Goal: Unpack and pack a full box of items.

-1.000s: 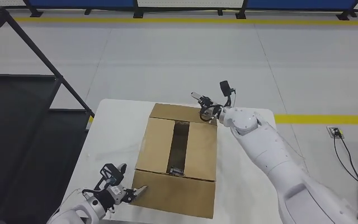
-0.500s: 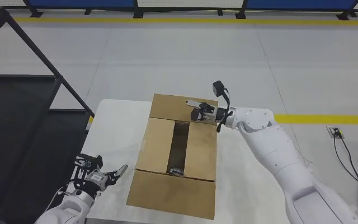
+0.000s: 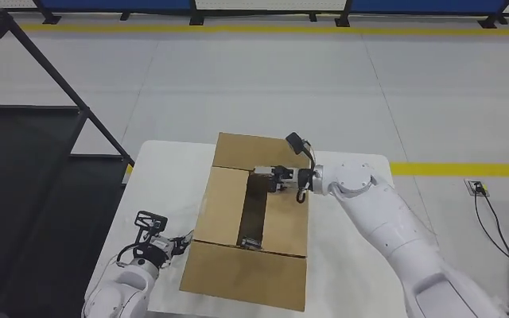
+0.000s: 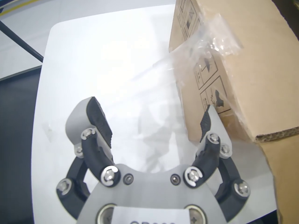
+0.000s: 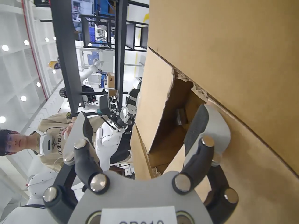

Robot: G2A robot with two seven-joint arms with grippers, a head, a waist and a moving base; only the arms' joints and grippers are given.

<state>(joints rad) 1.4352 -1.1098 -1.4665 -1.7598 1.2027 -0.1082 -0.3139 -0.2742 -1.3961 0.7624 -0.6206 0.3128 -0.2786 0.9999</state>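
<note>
Right gripper is spread open, 1 finger lying on the edge of a flap at the far end of the gap, probably to hook that flap and pull it wider. Left gripper is likewise released, holding nothing. It hangs low over the bench, just beside a near corner of the box, seemingly placed to steady that side. The box sits mid-bench, opening upward, its long axis running away from the robot on a slight slant. The gap between its 2 side flaps follows that axis. Loose clear tape clings to its side.
</note>
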